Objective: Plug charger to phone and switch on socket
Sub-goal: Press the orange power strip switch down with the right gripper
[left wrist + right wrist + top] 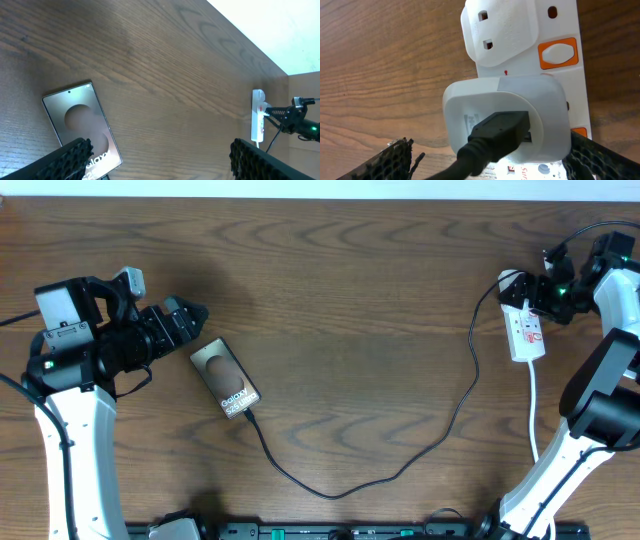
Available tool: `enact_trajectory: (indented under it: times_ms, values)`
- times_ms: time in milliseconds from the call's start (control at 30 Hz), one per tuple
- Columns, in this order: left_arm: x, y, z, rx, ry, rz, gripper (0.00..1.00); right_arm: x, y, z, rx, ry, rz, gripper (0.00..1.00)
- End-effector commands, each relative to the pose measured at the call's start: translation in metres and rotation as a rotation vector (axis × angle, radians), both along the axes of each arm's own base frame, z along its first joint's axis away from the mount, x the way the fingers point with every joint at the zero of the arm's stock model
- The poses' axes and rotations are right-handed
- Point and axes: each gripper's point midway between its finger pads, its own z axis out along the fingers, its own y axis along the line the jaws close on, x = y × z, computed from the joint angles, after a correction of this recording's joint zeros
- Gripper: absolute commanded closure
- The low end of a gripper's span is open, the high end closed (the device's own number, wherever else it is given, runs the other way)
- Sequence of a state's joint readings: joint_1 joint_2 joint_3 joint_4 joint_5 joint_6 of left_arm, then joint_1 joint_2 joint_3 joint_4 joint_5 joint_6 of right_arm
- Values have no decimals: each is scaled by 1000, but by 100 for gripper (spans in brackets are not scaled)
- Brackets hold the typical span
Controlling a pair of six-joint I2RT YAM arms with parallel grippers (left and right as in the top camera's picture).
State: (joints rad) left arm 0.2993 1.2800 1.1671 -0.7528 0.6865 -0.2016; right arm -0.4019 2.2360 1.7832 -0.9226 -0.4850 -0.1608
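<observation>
Overhead: phone [226, 378] lies slantwise on bench [360, 300], just right of left fingers [186, 316], spread, empty; cable [400, 470] meets its lower end. Socket [526, 328] lies lengthwise beside right fingers [548, 288].
Left wrist: phone [80, 120] just ahead.
Right wrist: orange switch [559, 54] ahead of spread, empty fingers [390, 160]; right arm nearer.

We see the phone [226, 378] flat and face up on the worktop [350, 300], left of centre, set diagonally: pale slab, dark oval patch, white "Galaxy" lettering. The charger [400, 470], a thin black cable, leaves the phone's lower short edge and sags in a loose curve rightward up to the socket [525, 330]. We can't tell if the tip is seated. The socket is a white strip with red markings, far right. A white adapter [520, 100] plugged into it holds the cable's black plug, beside an orange rocker switch [559, 54].
</observation>
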Motion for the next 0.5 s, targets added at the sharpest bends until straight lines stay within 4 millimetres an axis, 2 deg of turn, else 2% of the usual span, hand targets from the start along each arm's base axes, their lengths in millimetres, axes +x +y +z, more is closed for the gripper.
enact_trajectory:
  times_ms: [0, 233, 467]
  values:
    - [0, -1, 0, 5, -8, -18, 9, -1, 43, -13, 187, 31, 38, 11]
    - [0, -1, 0, 5, -9, -18, 9, -3, 52, -16, 195, 46, 47, 13]
    - [0, -1, 0, 5, -9, -18, 9, -8, 58, -28, 231, 54, 35, 13]
